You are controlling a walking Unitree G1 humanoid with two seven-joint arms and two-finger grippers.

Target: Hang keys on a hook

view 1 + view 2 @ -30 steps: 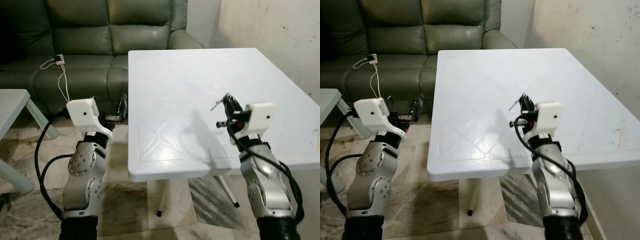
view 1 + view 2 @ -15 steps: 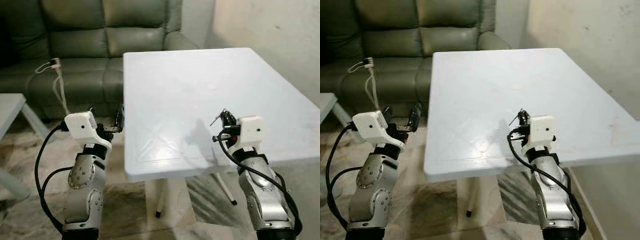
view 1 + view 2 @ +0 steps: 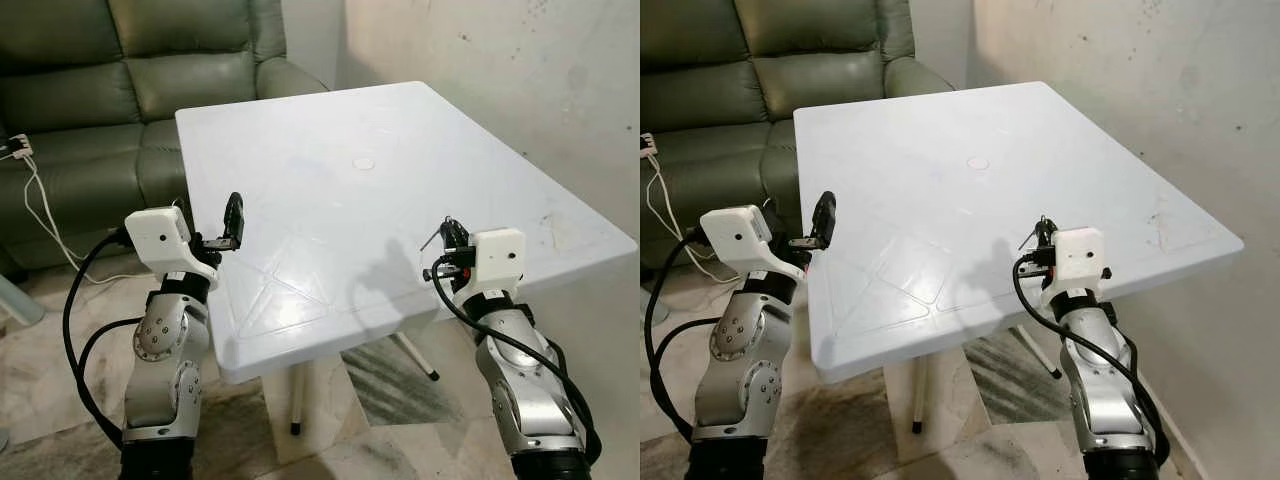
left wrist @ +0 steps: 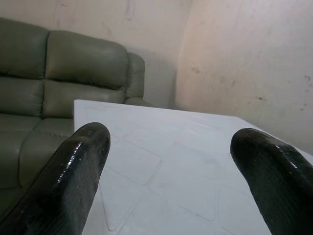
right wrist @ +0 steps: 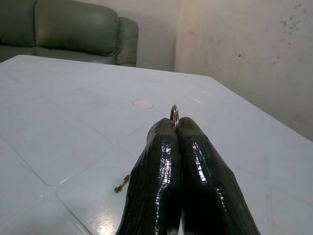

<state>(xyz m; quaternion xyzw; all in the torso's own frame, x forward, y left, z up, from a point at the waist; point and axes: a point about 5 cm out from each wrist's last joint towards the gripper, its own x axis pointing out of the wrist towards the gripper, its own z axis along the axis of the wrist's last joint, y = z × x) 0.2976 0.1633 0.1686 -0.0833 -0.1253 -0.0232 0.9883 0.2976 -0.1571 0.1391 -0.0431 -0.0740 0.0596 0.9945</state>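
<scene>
My right gripper hovers over the near right part of the white table, shut on a metal key ring. The ring pokes up between the tips of the two black fingers. A small key dangles beside the fingers and shows as a thin sliver on their left. At the table's near left edge my left gripper is held open, with nothing between its fingers.
A green sofa stands behind the table on the left, with a white cable trailing down its front. A bare plaster wall runs along the right. A round cap marks the table's middle. The floor is marble tile.
The whole picture has swung: the camera turned right, so the sofa slid left and the wall came in. Both arms keep their pose, and the right gripper still holds the keys.
</scene>
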